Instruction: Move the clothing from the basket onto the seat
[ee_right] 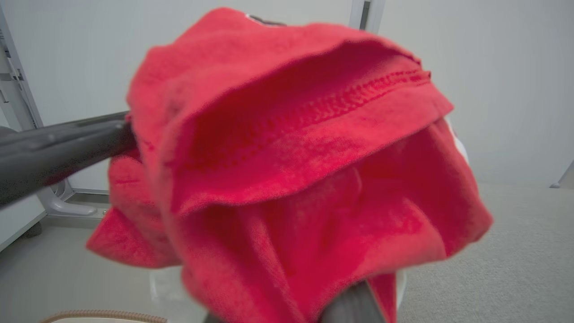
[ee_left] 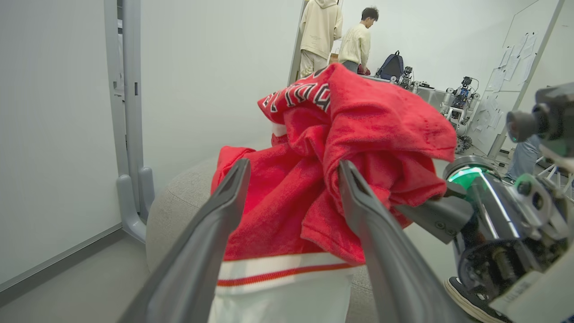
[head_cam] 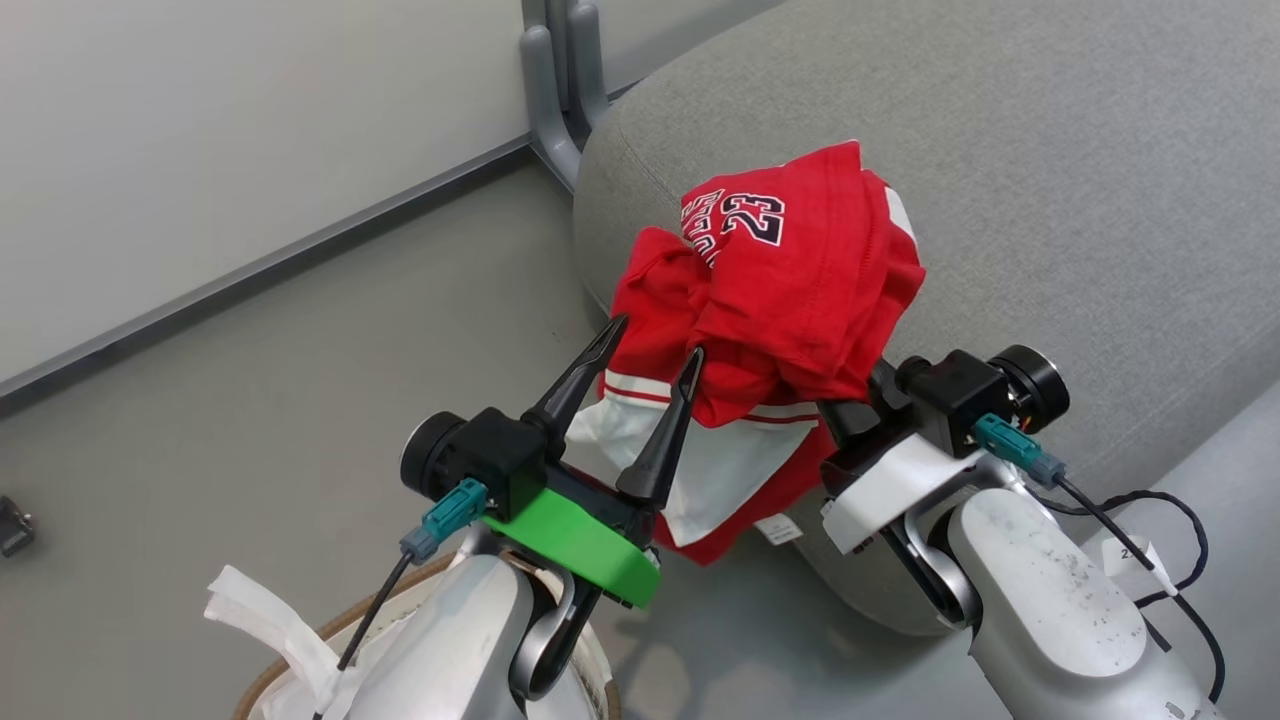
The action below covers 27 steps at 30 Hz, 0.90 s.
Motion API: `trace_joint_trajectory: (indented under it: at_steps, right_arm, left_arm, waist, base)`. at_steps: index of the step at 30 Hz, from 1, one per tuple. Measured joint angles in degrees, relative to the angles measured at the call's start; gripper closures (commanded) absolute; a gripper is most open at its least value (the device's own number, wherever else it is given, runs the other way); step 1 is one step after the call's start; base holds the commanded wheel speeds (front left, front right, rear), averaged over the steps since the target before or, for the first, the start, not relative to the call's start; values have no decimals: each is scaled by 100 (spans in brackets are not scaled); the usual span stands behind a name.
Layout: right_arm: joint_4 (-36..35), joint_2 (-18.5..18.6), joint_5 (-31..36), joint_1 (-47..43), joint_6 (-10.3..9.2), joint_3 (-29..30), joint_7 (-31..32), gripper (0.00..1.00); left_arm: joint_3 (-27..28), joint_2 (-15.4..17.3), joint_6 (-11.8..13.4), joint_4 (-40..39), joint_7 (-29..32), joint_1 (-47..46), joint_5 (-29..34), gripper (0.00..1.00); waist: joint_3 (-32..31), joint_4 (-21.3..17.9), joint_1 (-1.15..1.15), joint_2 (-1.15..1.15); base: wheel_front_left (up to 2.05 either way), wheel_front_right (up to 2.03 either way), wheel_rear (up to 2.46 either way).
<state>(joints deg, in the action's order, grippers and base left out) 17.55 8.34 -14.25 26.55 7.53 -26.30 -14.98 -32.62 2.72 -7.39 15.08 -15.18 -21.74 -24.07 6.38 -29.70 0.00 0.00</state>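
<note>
Right gripper [head_cam: 868, 392] jaws are clamped on the bunched jersey [head_cam: 800, 280], raised at the seat's [head_cam: 1050, 150] near left edge. Left gripper [head_cam: 658, 337] jaws stand apart beside it. Let go here, its hanging hem would likely drag it onto the floor [head_cam: 300, 400].

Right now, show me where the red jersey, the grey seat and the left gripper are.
red jersey [head_cam: 810, 290], head view, on its bunched red body.
grey seat [head_cam: 1050, 180], head view, on its bare top surface.
left gripper [head_cam: 658, 336], head view, midway between its open fingertips.
</note>
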Motion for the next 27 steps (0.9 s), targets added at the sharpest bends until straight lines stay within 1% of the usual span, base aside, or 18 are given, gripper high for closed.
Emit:
trace_joint_trajectory:
  at_steps: [8, 10, 14, 17, 20, 27]
  right_arm:
    - [-183, -70, 250, -114, 0, 413, 0, 100]
    - [-152, -57, 321, 9, 0, 463, 0, 100]
    - [5, 51, 423, 611, 0, 620, 0, 100]
    - [187, 216, 534, 1136, 1, 832, -1, 100]
    - [382, 500, 657, 1607, 0, 1123, -1, 100]
    - [1091, 1223, 924, 2779, 1, 1763, -1, 100]
  left_arm:
    - [-155, 1, 0, 118, 0, -140, 4, 0]
    - [-123, 1, 0, 168, 0, -146, 59, 0]
    - [22, 42, 0, 209, 0, -137, 247, 0]
    - [105, 182, 0, 203, 0, -105, 316, 0]
    - [92, 265, 0, 189, 0, -107, 346, 0]
    - [88, 615, 0, 109, 0, -141, 346, 0]
  waist:
    - [344, -156, 0, 0]
    - [428, -167, 0, 0]
    - [616, -173, 0, 0]
    - [767, -166, 0, 0]
    - [928, -97, 0, 0]
    - [1372, 177, 0, 0]
  base:
    - [0, 0, 0]
    - [0, 0, 0]
    - [0, 0, 0]
    - [0, 0, 0]
    - [0, 0, 0]
    - [0, 0, 0]
